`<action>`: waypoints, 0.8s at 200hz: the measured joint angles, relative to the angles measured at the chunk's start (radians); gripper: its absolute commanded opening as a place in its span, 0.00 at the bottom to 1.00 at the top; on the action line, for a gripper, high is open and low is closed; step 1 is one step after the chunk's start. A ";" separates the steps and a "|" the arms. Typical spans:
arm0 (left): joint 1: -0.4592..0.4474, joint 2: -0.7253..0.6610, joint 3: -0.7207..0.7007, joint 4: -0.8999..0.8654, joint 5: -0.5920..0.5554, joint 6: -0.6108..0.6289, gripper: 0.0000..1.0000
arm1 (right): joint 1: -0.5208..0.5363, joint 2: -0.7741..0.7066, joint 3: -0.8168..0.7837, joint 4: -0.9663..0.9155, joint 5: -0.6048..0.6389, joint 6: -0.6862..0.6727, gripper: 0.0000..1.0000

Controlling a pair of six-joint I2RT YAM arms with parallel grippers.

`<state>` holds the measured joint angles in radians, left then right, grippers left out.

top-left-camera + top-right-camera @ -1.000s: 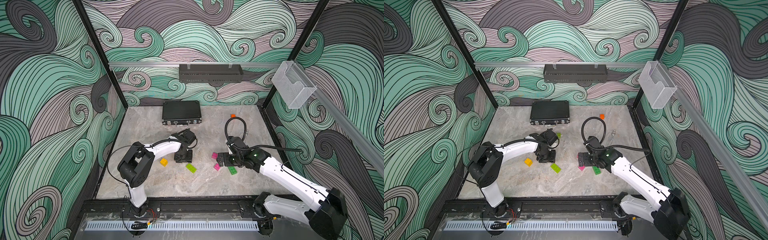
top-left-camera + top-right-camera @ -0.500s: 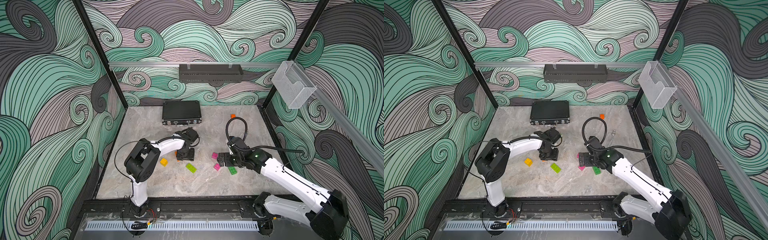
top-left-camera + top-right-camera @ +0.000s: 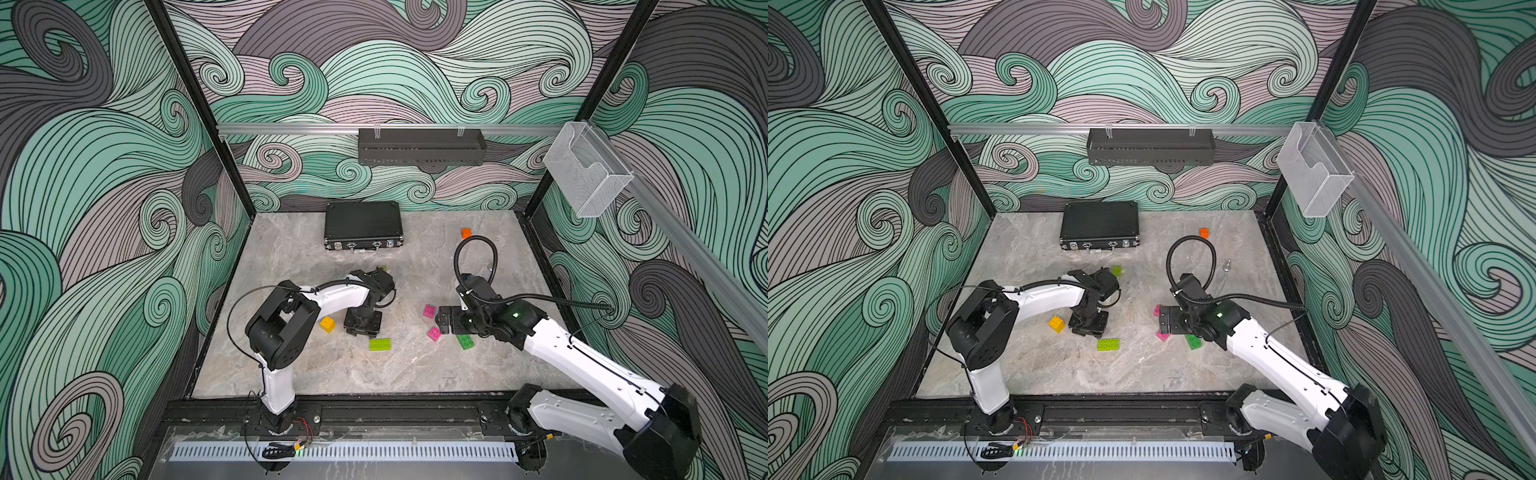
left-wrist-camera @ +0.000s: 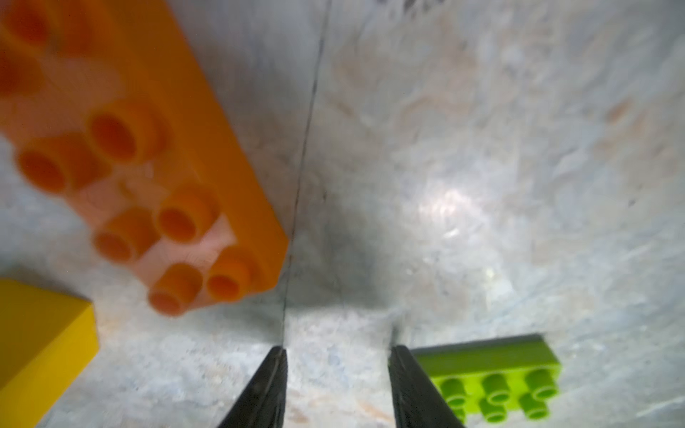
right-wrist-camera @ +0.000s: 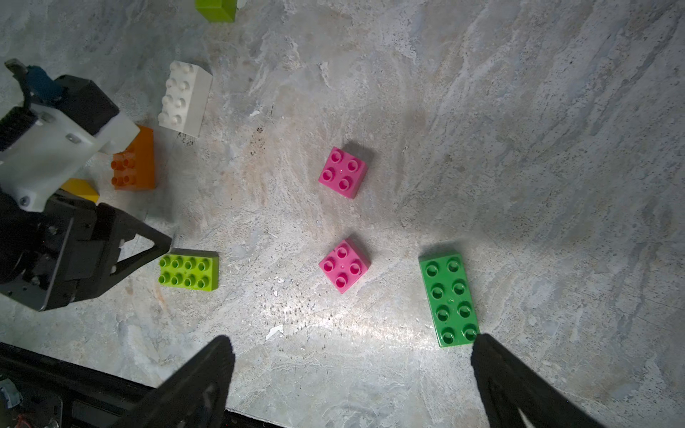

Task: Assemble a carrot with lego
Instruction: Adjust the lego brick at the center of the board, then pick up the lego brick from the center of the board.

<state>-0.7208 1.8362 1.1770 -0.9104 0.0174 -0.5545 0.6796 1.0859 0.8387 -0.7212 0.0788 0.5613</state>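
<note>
With my right gripper (image 5: 354, 339) wide open and empty above a square pink plastic brick (image 5: 344, 265), my left gripper (image 4: 337, 355) stands narrowly open, holding nothing, near the oblong orange studded plastic brick (image 4: 207, 148) on the marble tabletop (image 4: 482, 185), so closing here could nudge that brick askew.

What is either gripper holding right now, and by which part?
Nothing is held. The left gripper and the right gripper both stand open, with nothing between their jaws.
</note>
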 measured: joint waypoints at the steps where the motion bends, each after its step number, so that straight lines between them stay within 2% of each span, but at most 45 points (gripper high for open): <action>1: 0.000 0.000 0.000 0.000 0.000 0.000 0.45 | 0.000 0.000 0.000 0.000 0.000 0.000 1.00; 43: -0.009 -0.017 0.000 -0.013 0.013 0.002 0.60 | 0.000 0.108 0.034 -0.008 0.001 0.000 0.99; 67: -0.007 -0.092 0.000 -0.006 0.005 -0.016 0.66 | 0.000 0.193 0.068 -0.013 -0.006 0.011 0.93; 90: 0.010 -0.225 0.000 0.014 -0.010 -0.036 0.68 | 0.003 0.251 0.079 -0.014 -0.033 0.018 0.83; 105: 0.037 -0.283 0.000 0.021 -0.011 -0.041 0.69 | 0.007 0.286 0.085 -0.016 -0.043 -0.007 0.82; 140: 0.124 -0.305 -0.061 0.054 0.002 -0.043 0.70 | 0.002 0.378 0.131 -0.031 -0.062 -0.125 0.81; 160: 0.174 -0.305 -0.114 0.055 0.018 -0.043 0.70 | -0.013 0.441 0.173 -0.056 -0.085 -0.120 0.82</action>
<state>-0.5465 1.5314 1.0626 -0.8558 0.0357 -0.5972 0.6666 1.5269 1.0115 -0.7769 -0.0063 0.4416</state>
